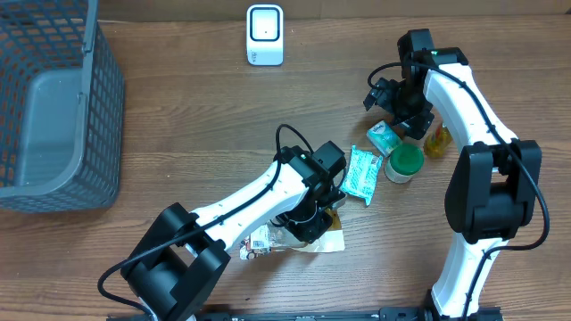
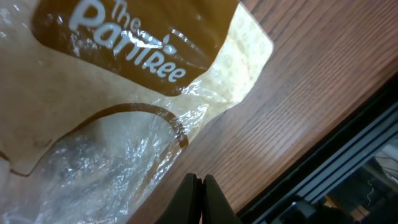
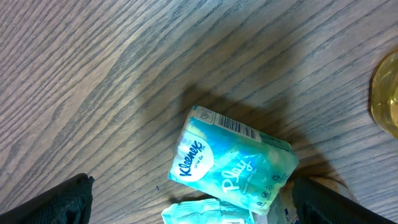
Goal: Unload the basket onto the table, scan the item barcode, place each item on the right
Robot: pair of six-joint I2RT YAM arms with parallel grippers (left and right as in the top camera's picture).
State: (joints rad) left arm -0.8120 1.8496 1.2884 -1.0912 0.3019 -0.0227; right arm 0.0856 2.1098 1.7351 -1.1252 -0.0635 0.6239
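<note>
The wood-grain worktop [image 1: 178, 116] is flat and matte, so soft packets lie slack on it and any pick needs the fingers brought low. At its left edge stands a grey plastic basket [image 1: 105, 107], rigid and well apart from the work. The left end effector [image 2: 198, 180] has its fingers pressed together on nothing I can see, its tip just beside the Pantree bag [image 2: 112, 93], a crinkly pouch of clear film and brown print. The white barcode scanner [image 1: 265, 34], a smooth rounded plastic block, sits at the far edge. The right end effector [image 1: 403, 118] hovers with its fingers spread wide over the Kleenex tissue pack [image 3: 233, 165], which lies on the worktop near a green-lidded jar [image 1: 406, 162] and an amber bottle [image 1: 437, 141]. I take this pack for the item to scan. The step in hand looks like the grasp. Close gently on 2 opposite sides, since glossy film slips and tissue crushes. Keep clear of the barcode [image 3: 231, 126], a narrow white strip along 1 edge, so it can be turned square to the scanner.
</note>
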